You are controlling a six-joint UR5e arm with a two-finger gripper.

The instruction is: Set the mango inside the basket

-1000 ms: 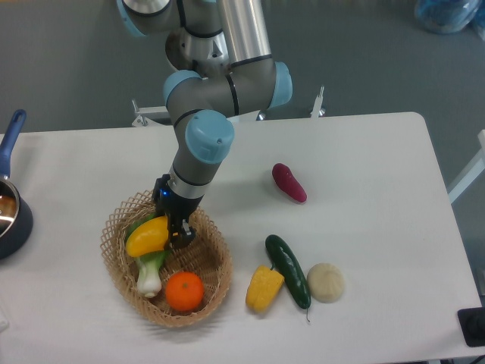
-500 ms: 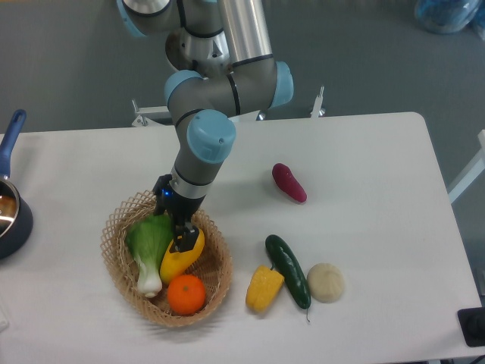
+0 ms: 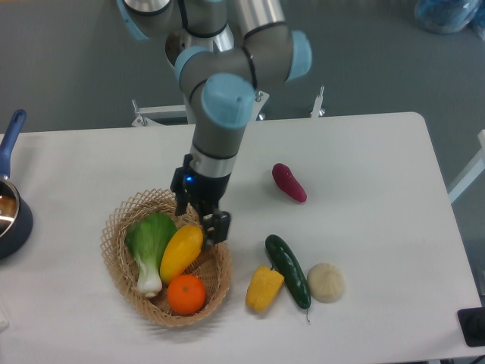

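Observation:
The mango (image 3: 180, 253), glossy yellow and elongated, lies inside the woven wicker basket (image 3: 121, 273) between a green leafy vegetable (image 3: 149, 243) and a round orange (image 3: 186, 293). My gripper (image 3: 203, 220) hangs over the basket's right rim, just up and right of the mango. Its fingers are apart and hold nothing. It does not touch the mango.
On the table right of the basket lie a blocky yellow piece (image 3: 264, 288), a dark green cucumber (image 3: 288, 271), a pale round item (image 3: 326, 282) and a purple-red vegetable (image 3: 289, 183). A dark blue pot (image 3: 10, 212) sits at the left edge.
The mango dropped from the gripper and now lies in the basket beside the green vegetable. The gripper let go, lifted and moved right toward the basket's rim.

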